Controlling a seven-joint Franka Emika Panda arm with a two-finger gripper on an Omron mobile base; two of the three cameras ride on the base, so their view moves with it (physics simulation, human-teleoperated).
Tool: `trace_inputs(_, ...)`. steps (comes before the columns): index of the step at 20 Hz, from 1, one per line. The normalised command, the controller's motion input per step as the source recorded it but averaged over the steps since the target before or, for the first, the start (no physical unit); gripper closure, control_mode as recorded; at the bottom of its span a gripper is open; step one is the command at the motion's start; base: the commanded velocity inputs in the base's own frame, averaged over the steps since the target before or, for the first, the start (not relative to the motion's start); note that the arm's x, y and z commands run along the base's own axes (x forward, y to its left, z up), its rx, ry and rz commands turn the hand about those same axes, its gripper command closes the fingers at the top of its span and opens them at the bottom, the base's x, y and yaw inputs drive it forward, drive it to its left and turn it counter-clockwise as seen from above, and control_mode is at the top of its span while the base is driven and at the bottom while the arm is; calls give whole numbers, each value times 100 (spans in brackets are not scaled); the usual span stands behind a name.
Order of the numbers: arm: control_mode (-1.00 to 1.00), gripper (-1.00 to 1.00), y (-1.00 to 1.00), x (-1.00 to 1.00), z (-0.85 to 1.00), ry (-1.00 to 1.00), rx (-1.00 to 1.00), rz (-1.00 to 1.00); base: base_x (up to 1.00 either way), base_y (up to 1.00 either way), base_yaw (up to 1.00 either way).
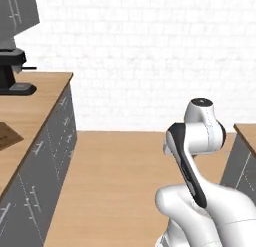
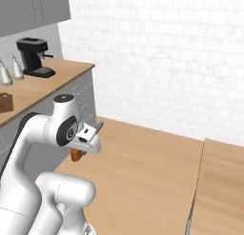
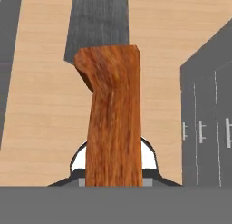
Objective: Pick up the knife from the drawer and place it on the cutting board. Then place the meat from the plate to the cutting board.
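The knife (image 3: pixel 113 123) sits closest to the hand camera: its orange-brown wooden handle rises from the bottom of the hand view straight up the middle, and the grey blade continues past it to the top edge, where it is cut off. So its long axis runs across the line the gripper points along, blade pointing away from the hand. The gripper (image 3: pixel 113 173) is closed on the knife's handle; the fingers themselves are mostly hidden behind the wood, with only small dark and white bits showing on either side at the handle's base. Beyond the blade lies the wooden floor (image 3: pixel 41 119), with grey cabinet fronts (image 3: pixel 206 123) on the right side of that view.

In the right base view the knife (image 2: pixel 76 154) shows as a small orange-brown stub under the hand, held in the air over the floor, in front of the cabinets; the blade's grey tip shows past the far side of the hand there.

On the counter (image 2: pixel 35 89) at the left, a black coffee machine (image 2: pixel 33 55) stands near the far end, with two pale bottles (image 2: pixel 10 70) beside it. A dark brown shape (image 1: pixel 7 136) lies at the left edge of the left base view, cut off by the frame; it may be the cutting board, but that cannot be told for certain. A second wooden counter (image 2: pixel 221 186) is at the right.
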Motion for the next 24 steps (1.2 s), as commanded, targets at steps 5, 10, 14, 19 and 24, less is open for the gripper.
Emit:
trace_inputs(5, 100, 100, 0, 0, 0, 0, 0, 0, 100, 0, 54)
trace_inputs(10, 100, 100, 0, 0, 0, 0, 0, 0, 100, 0, 66)
trace_inputs(14, 100, 100, 0, 0, 0, 0, 0, 0, 100, 0, 70)
trace_inputs(19, 100, 100, 0, 0, 0, 0, 0, 0, 100, 0, 73)
trace_inputs(24, 100, 100, 0, 0, 0, 0, 0, 0, 84, 54, 63)
